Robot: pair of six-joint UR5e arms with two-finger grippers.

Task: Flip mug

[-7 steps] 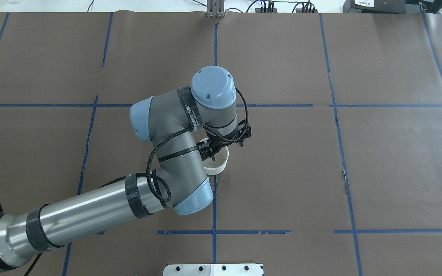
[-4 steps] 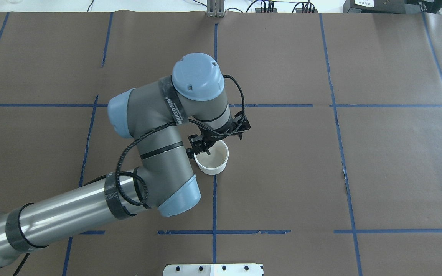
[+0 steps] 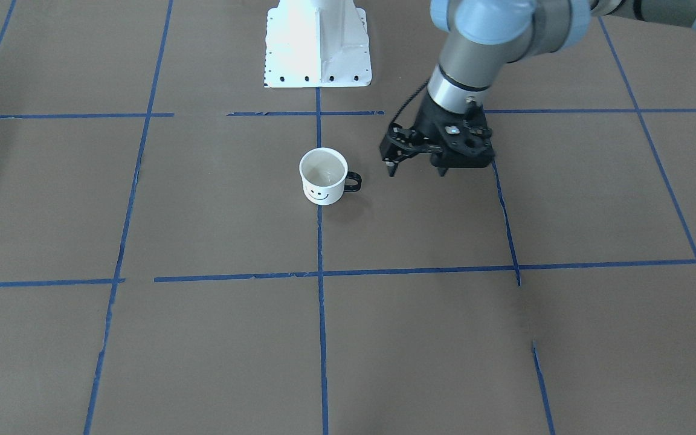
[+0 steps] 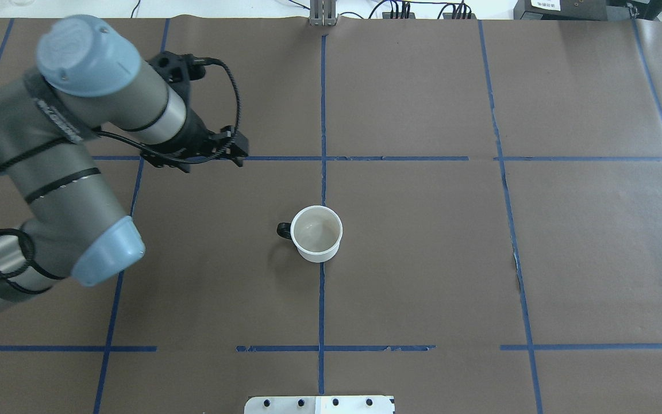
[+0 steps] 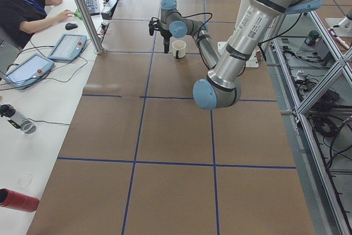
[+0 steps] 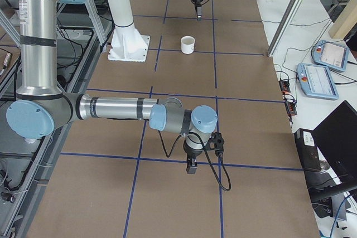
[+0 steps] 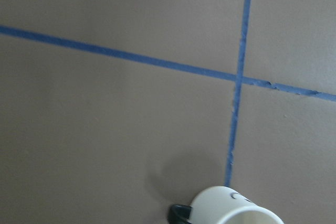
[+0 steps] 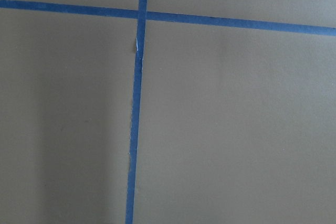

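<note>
The small white mug (image 4: 316,234) stands upright, mouth up, near the middle of the brown table. Its black handle (image 4: 283,230) points to the robot's left. Its smiley face shows in the front-facing view (image 3: 322,176). The mug's rim also shows at the bottom of the left wrist view (image 7: 236,212). My left gripper (image 3: 417,173) is open and empty. It hangs above the table well apart from the mug, on the handle's side (image 4: 200,163). My right gripper (image 6: 191,167) shows only in the exterior right view, far from the mug and empty; I cannot tell whether it is open or closed.
The white robot base plate (image 3: 318,45) sits at the table's near edge behind the mug. Blue tape lines (image 4: 322,299) divide the table. A side table with tablets (image 5: 66,47), a seated operator (image 5: 22,9) and a red bottle (image 5: 19,200) lies beyond the far edge.
My left gripper was at the mug with a finger inside its rim. It has drawn away to the left and toward the far side, leaving the mug upright in the same place.
</note>
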